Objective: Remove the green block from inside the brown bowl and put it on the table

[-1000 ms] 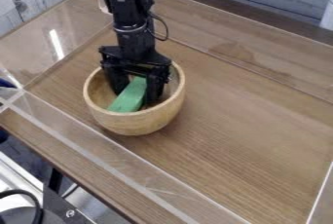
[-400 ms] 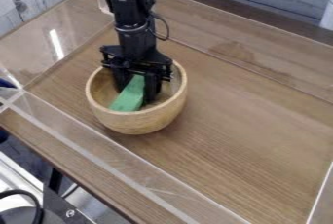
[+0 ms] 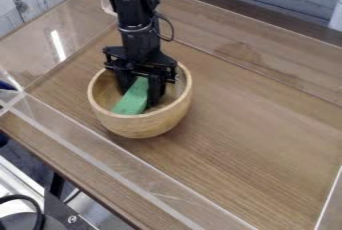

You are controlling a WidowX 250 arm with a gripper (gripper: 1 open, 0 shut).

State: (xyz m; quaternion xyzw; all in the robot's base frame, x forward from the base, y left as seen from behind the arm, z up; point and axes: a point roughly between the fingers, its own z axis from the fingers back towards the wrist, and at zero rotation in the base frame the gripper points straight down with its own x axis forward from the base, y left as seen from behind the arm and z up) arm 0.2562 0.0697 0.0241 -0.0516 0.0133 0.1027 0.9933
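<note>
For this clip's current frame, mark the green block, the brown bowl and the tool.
green block [image 3: 131, 100]: camera view, its exposed near end
brown bowl [image 3: 139, 126]: camera view, outer front wall
tool [image 3: 143, 81]: camera view, between its fingertips

Robot arm: black throughout, narrow, blocky segments stacked together (rather spindly look). Small pale glints along edges, perhaps screws, too small to tell. Thin dark cable looping out at side. Gripper black too, angular, jointed linkage pieces, fingers dark; markings too blurred to read.
</note>
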